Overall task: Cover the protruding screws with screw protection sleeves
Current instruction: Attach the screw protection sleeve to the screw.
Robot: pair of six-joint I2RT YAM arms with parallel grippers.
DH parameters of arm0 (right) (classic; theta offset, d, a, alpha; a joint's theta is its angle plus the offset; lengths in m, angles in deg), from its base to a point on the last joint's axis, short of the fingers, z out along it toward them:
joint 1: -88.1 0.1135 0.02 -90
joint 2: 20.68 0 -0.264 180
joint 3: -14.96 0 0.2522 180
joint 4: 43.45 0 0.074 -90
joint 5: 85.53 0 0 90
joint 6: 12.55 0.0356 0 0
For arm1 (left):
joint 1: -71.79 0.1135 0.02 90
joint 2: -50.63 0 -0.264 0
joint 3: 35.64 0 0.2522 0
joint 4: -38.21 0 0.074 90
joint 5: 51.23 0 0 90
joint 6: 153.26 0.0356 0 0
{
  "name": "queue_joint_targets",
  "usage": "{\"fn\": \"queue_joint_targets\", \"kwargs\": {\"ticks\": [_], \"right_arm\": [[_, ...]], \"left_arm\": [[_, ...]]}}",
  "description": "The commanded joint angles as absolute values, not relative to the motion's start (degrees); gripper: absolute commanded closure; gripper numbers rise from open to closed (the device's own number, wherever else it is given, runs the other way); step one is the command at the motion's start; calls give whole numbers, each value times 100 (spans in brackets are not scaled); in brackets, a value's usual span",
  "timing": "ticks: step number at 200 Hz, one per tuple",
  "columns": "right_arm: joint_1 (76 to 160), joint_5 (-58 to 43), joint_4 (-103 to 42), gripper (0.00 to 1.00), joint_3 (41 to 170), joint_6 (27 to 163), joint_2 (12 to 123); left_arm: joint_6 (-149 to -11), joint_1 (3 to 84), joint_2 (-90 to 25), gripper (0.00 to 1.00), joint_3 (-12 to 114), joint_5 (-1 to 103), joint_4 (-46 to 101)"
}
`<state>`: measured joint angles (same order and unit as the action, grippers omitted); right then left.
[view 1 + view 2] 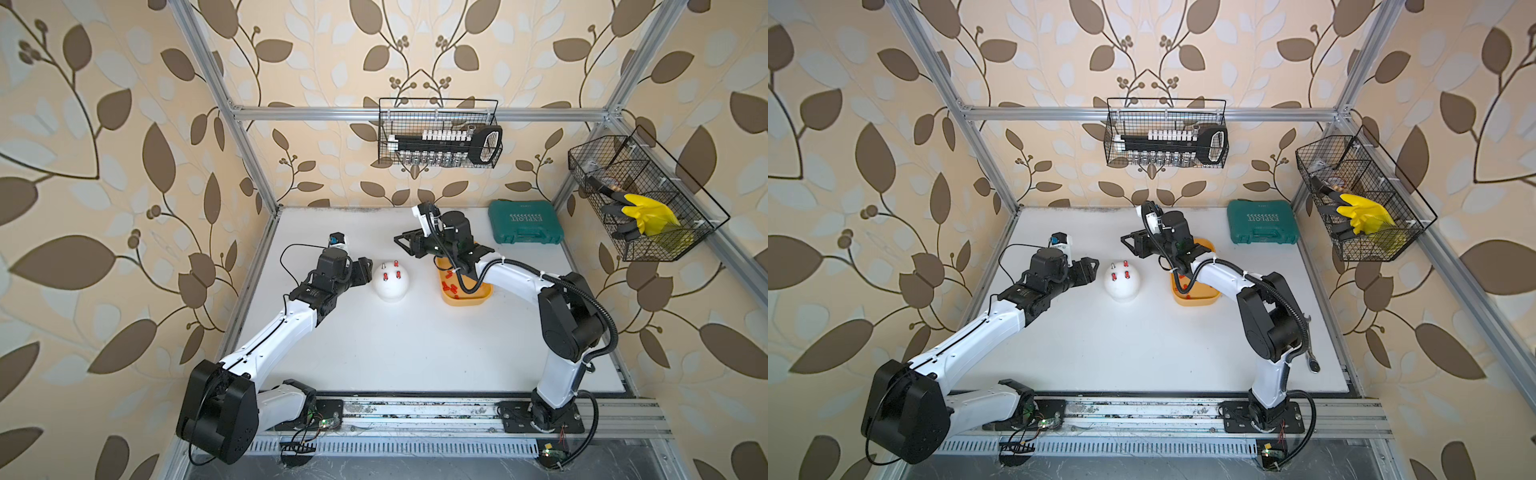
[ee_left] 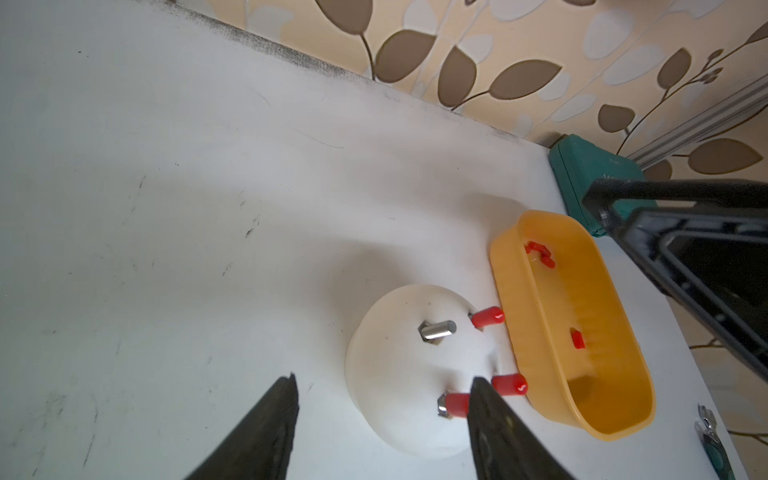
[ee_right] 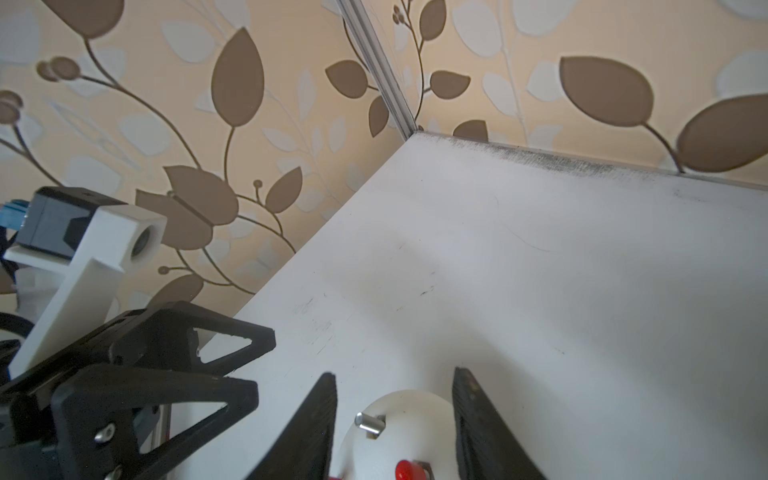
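Four screws (image 2: 438,331) sticking up from white dome (image 1: 390,286) on bench (image 1: 415,345); three wearing red caps (image 2: 488,316), one standing bare. Just beside dome, yellow tray (image 1: 465,301) holding loose caps (image 2: 577,338). Beside dome, left tool (image 2: 384,377) hovering, jaws apart, gripping nothing; right tool (image 3: 394,373) near it, jaws apart, empty. On back wall, basket (image 1: 386,124) holding socket set (image 1: 444,143); side basket (image 1: 665,249) holding yellow glove (image 1: 648,212). Green case (image 1: 525,226) lying closed.
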<state>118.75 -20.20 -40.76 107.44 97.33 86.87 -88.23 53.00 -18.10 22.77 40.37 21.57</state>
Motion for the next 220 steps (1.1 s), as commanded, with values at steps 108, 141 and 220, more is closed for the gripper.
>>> {"fn": "queue_joint_targets", "kwargs": {"ticks": [108, 141, 220], "right_arm": [[11964, -2134, -2802, 54, 11416, 9716, 9893], [11951, -2150, -2345, 53, 11871, 9669, 9548], [10962, -620, -1147, 53, 11088, 10279, 7654]], "left_arm": [[-8647, 5237, -1920, 33, 2488, 4121, 2294], [-8609, 5237, -1907, 32, 2556, 4079, 2262], [-8121, 4551, -2477, 32, 4177, 3491, 1680]]}}
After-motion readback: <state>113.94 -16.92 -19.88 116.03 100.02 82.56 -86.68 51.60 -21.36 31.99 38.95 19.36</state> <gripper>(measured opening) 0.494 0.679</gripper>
